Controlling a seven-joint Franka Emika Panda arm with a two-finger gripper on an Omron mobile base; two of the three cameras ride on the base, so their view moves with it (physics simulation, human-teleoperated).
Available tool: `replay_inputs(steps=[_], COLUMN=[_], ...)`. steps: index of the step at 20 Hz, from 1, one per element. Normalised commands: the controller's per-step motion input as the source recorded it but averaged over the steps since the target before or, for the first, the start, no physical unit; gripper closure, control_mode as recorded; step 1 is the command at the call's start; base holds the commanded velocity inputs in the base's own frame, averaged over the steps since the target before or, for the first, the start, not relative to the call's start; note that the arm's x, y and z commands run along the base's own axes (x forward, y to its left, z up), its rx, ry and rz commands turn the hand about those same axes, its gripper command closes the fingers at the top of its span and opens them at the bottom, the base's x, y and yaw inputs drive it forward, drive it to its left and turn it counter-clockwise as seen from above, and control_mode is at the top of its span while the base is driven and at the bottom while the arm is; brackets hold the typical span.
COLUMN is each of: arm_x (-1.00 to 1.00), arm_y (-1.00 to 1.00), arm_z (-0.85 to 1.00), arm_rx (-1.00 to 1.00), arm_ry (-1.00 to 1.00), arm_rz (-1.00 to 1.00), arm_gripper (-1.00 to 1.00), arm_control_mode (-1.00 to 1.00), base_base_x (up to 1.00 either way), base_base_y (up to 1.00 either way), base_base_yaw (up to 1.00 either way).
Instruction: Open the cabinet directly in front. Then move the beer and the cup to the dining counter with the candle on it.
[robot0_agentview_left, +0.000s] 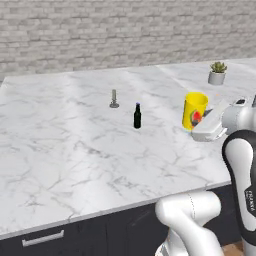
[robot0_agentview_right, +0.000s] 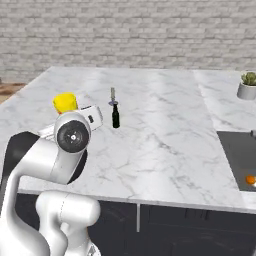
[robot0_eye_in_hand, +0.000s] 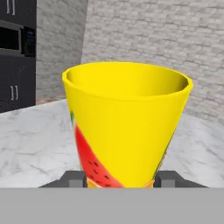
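- On the marble tabletop (robot0_agentview_left: 75, 165) of the dining island, I saw the gripper (robot0_eye_in_hand: 120, 178) set around the base of the yellow cup (robot0_agentview_left: 194, 110), one dark fingertip (robot0_eye_in_hand: 73, 178) on each side of it.
- From the hand view the cup stood upright between the fingertips, its wider rim above them and a red watermelon mark low on its side; I could not tell whether the pads actually pressed the wall, so whether it was grasped or let go I could not say.
- From the left base view the cup's foot sat at or just over the marble, directly in front of the white hand.
- Beyond the gripper, farther along the tabletop, the dark beer bottle (robot0_agentview_left: 137, 116) stood upright, apart from the cup.
- Just past the bottle, a little farther from the gripper, the thin grey-green candle (robot0_agentview_left: 114, 99) stood on its small round base.
- Well off to the gripper's side, a potted plant (robot0_agentview_left: 217, 73) in a pale pot sat near the far edge.
- Behind everything ran a grey brick wall (robot0_agentview_left: 125, 30).
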Motion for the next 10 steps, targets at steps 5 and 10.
replay_inputs(steps=[5,10], arm_x=[0.00,0.00], arm_y=[0.00,0.00], arm_z=[0.00,0.00], arm_rx=[0.00,0.00], arm_ry=[0.00,0.00], arm_rz=[0.00,0.00], arm_gripper=[1.00,1.00], arm_control_mode=[1.00,1.00], base_base_x=[0.01,0.00], base_base_y=[1.00,0.46], base_base_yaw=[0.00,0.00])
